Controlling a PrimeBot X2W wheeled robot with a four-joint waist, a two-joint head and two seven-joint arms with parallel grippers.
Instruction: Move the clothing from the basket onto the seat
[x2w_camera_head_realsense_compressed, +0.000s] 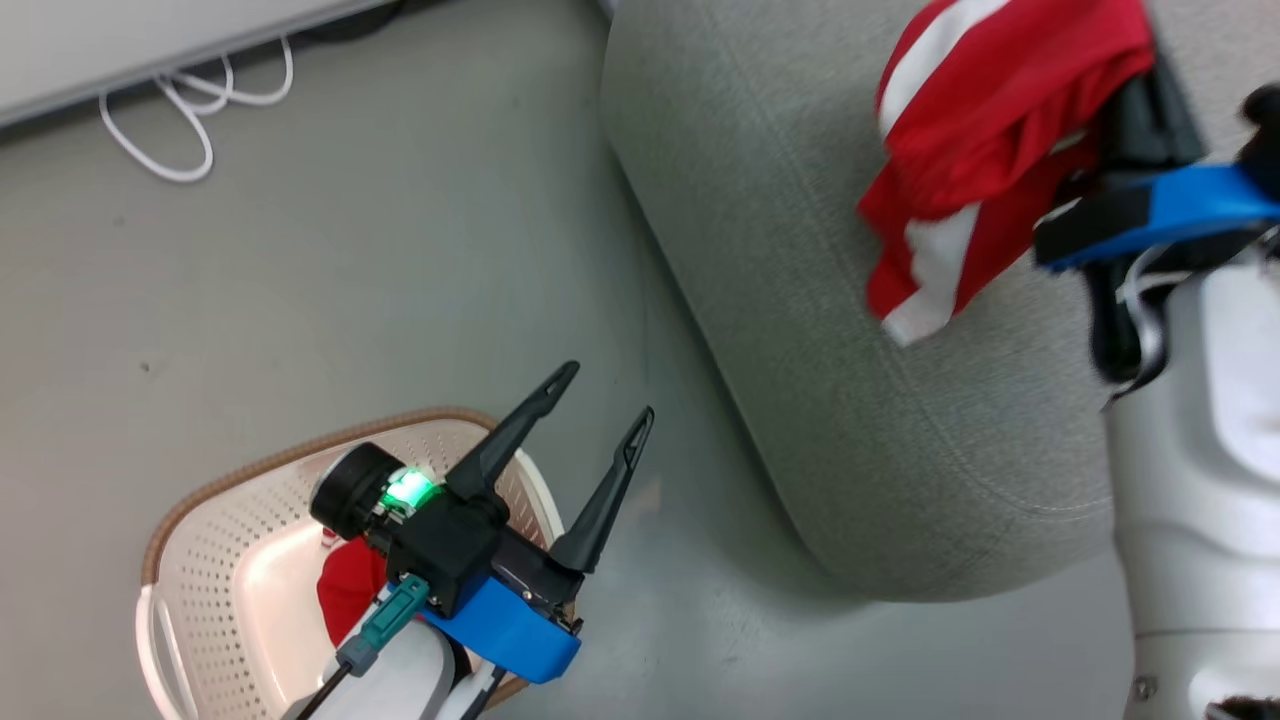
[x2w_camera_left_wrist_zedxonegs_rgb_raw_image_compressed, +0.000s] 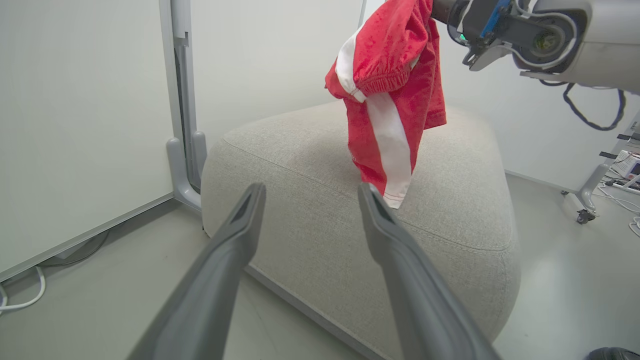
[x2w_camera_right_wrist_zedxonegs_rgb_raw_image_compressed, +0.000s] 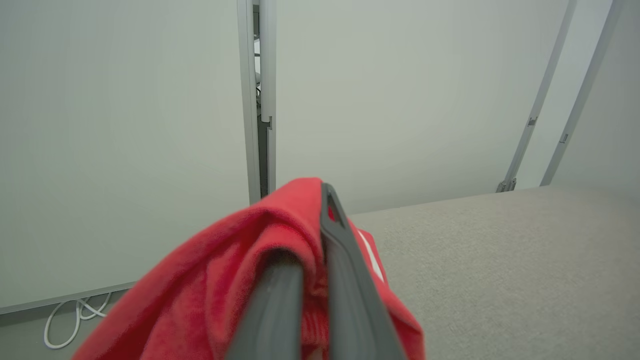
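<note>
Two red garments (x2w_camera_head_realsense_compressed: 985, 130) (x2w_camera_head_realsense_compressed: 350, 590), one basket (x2w_camera_head_realsense_compressed: 300, 445), one seat (x2w_camera_head_realsense_compressed: 800, 300), two end effectors (x2w_camera_head_realsense_compressed: 610, 395) (x2w_camera_right_wrist_zedxonegs_rgb_raw_image_compressed: 312, 225).

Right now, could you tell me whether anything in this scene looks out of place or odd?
Nothing looks spilled or damaged. A red garment hangs bunched from the shut right gripper over the seat, not laid down. Another red piece lies in the basket. A white cable loops loose on the floor.

Basket (x2w_camera_head_realsense_compressed: 228, 522) (on floor (x2w_camera_head_realsense_compressed: 350, 280)) left of seat (x2w_camera_head_realsense_compressed: 800, 300)

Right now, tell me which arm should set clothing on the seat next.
Right: the right pincer grips the red white-striped fabric garment above the light grey upholstered seat. The left pincer hangs open near the cream perforated basket.
</note>
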